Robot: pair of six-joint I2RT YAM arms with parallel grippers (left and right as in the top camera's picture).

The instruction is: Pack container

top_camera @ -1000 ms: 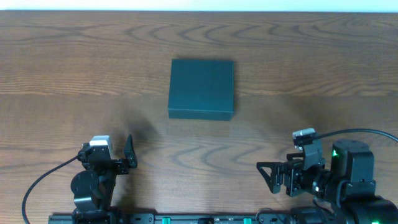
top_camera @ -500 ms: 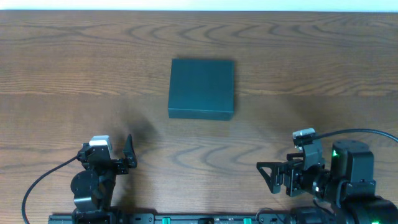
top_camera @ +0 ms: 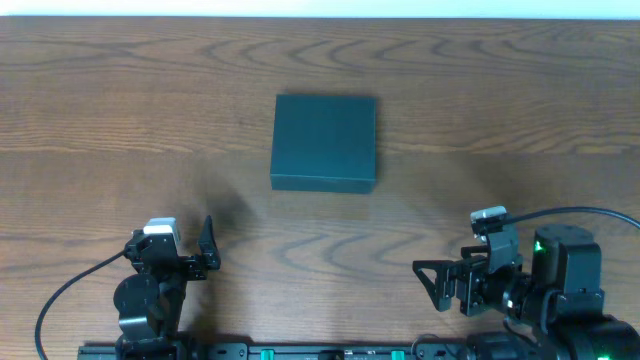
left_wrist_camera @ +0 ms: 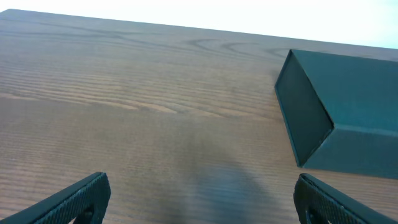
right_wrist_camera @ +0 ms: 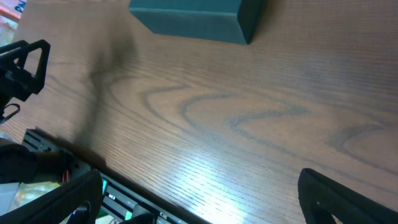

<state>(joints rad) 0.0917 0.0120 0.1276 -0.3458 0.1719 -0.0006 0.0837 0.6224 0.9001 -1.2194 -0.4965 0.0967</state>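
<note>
The container point(top_camera: 325, 142) is a dark teal, square, shallow box lying shut on the wooden table, a little behind its middle. It shows at the right in the left wrist view point(left_wrist_camera: 348, 106) and at the top in the right wrist view point(right_wrist_camera: 199, 15). My left gripper point(top_camera: 207, 248) rests at the front left, open and empty, its fingers point(left_wrist_camera: 199, 202) spread wide over bare wood. My right gripper point(top_camera: 432, 285) rests at the front right, open and empty, fingers point(right_wrist_camera: 202, 199) wide apart. Both are far from the container.
The wooden table point(top_camera: 500, 110) reaches a white edge at the back. A dark rail point(top_camera: 300, 352) runs along the front edge between the two arm bases. Colourful packets point(right_wrist_camera: 15, 12) show off the table's left side in the right wrist view.
</note>
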